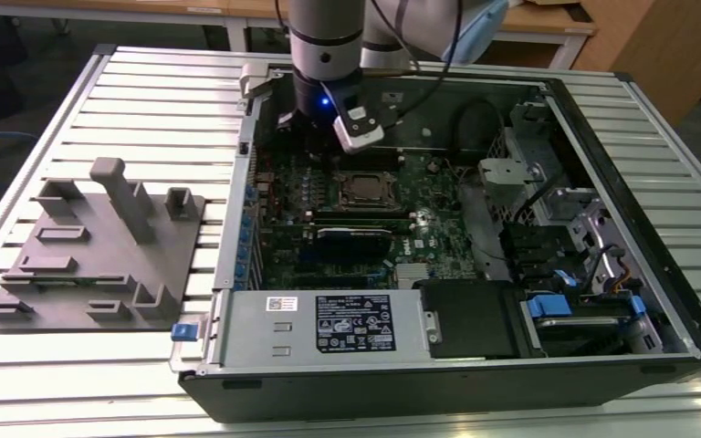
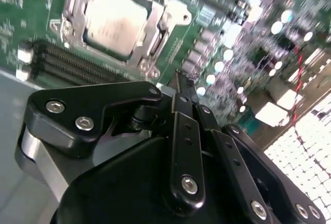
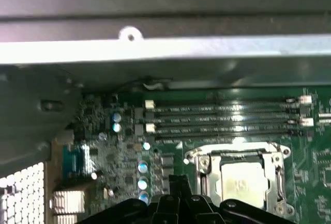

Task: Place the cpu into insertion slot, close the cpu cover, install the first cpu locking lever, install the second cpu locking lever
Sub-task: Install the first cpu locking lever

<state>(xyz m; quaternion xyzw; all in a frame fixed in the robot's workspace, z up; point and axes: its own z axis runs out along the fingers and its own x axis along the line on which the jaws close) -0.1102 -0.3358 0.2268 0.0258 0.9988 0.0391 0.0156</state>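
While the arm is hanging over the open PC case (image 1: 643, 182), we're seeing the claw (image 2: 179, 79) w/ its fingers (image 2: 182, 131) pressed together, gripping nothing. The tip is hovering just beside one corner of the insertion slot (image 3: 192, 157), over the green motherboard (image 1: 284, 228); whether it's touching the board we can't tell. The cpu (image 2: 111, 22) is already sitting in the slot, silvery top facing up, and the cpu cover (image 2: 156, 25) is lying flat around it, framing the chip. Black memory slots (image 3: 222, 120) are running alongside the slot. In the exterior view the case is lying on its side on the slatted counter (image 1: 143, 82), w/ a grey fixture plate (image 1: 95, 246) resting on the counter to the exterior view's left, apart from the case. Lever positions: we're not making them out.
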